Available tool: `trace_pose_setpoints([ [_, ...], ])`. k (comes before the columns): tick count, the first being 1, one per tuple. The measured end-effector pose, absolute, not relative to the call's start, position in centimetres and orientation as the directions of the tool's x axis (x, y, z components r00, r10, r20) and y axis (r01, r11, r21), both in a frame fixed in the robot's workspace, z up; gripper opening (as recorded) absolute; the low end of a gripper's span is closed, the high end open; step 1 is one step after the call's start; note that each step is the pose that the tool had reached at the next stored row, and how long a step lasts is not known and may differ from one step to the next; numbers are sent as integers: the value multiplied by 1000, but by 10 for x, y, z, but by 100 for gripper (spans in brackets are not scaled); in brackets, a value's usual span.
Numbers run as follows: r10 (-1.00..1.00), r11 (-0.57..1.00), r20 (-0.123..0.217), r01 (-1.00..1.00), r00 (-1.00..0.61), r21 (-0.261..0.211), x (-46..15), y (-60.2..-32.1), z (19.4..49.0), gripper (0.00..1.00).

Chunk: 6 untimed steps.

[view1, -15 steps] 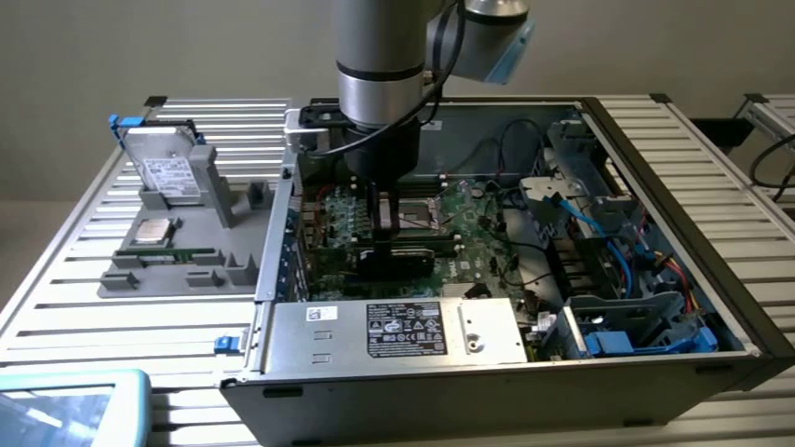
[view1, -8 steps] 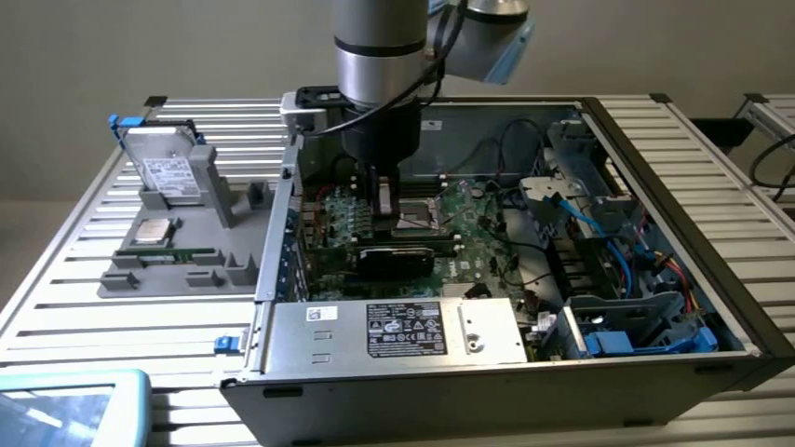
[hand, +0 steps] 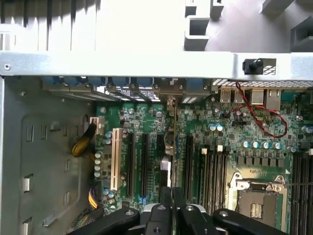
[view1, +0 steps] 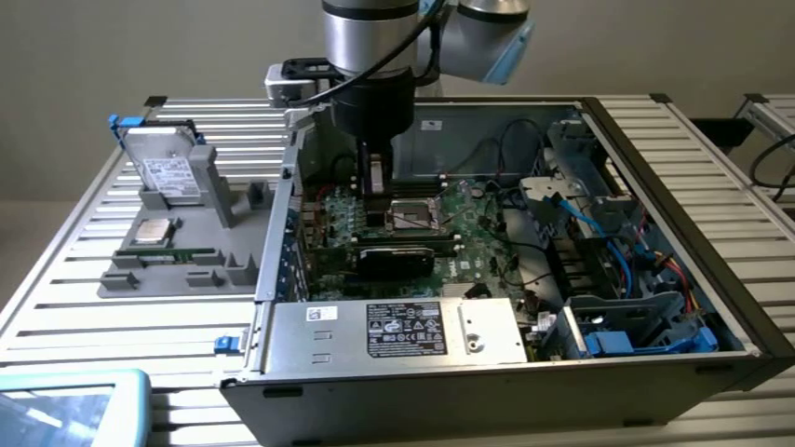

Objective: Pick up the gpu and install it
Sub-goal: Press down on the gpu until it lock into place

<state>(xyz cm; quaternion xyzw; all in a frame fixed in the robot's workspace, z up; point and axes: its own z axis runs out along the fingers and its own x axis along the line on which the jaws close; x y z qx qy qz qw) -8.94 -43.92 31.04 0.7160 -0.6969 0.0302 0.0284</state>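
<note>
Hand (hand: 172, 196) pinching gpu (hand: 174, 142) edge-on, narrow grip, hovering inside open pc case (view1: 497, 386), card standing upright over mobo (hand: 230, 147) slots.

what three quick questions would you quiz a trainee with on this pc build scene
1. True or false: the gripper is shut on the gpu, which is held edge-on over the motherboard slots.
2. Where is the silver hard drive? A) inside the case B) on the grey tray at the exterior view's left C) in the gripper
3. What colour is the wire loop near the rear ports?
Key: 1 true; 2 B; 3 red
</note>
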Motion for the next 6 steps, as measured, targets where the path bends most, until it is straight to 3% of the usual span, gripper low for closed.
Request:
trace_pose_setpoints([
  [6, -996, -27, 83, -1000, 27, -1, -89, -439, 310, 15],
])
